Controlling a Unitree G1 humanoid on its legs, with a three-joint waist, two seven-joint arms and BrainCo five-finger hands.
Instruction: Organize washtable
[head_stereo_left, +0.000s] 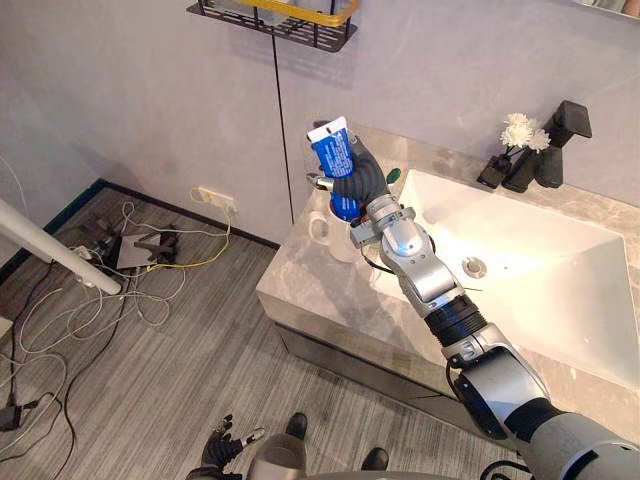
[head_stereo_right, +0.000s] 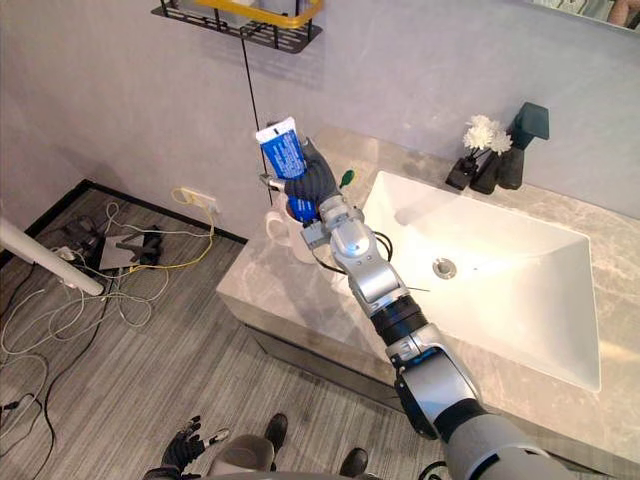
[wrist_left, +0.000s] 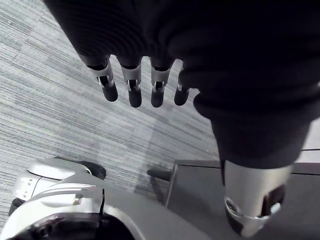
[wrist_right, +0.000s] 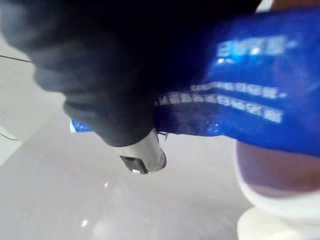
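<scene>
the right hand (head_stereo_left: 362, 182) is curled round the blue tube (head_stereo_left: 333, 152), right over the white cup (head_stereo_left: 322, 228) below it. the tube looks nearly put away but not let go. the left hand (wrist_left: 200, 50) hangs loose and holds nothing.

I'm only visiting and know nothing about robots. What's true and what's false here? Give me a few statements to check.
1. The right hand grips a blue toothpaste tube. True.
2. The tube lies in the sink. False: it is held up at the white mug on the counter's corner.
3. The left hand holds a toothbrush. False: it hangs open over the floor, holding nothing.
4. White flowers stand beside the black faucet. True.
</scene>
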